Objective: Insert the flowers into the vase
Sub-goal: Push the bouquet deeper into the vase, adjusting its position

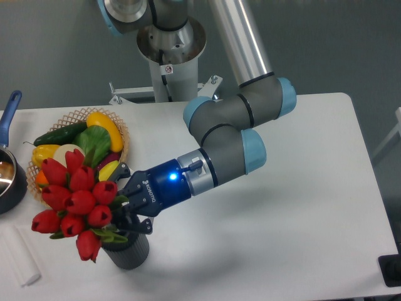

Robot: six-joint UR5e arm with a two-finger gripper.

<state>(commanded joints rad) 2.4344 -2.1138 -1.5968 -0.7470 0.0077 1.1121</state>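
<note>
The flowers (76, 202), a tight bunch of red tulip heads with green leaves, sit at the lower left, directly over the vase. The vase (128, 251) is a short dark grey ribbed cylinder standing on the white table; its mouth is hidden behind leaves and fingers. My gripper (124, 213) reaches in from the right, its black fingers closed around the green stems just above the vase mouth. I cannot tell how deep the stems reach into the vase.
A wicker basket (119, 122) with fruit and vegetables stands behind the flowers at the left. A dark pan (9, 182) with a blue handle sits at the left edge. A white block (19, 257) lies at the lower left. The arm's base stands at the back.
</note>
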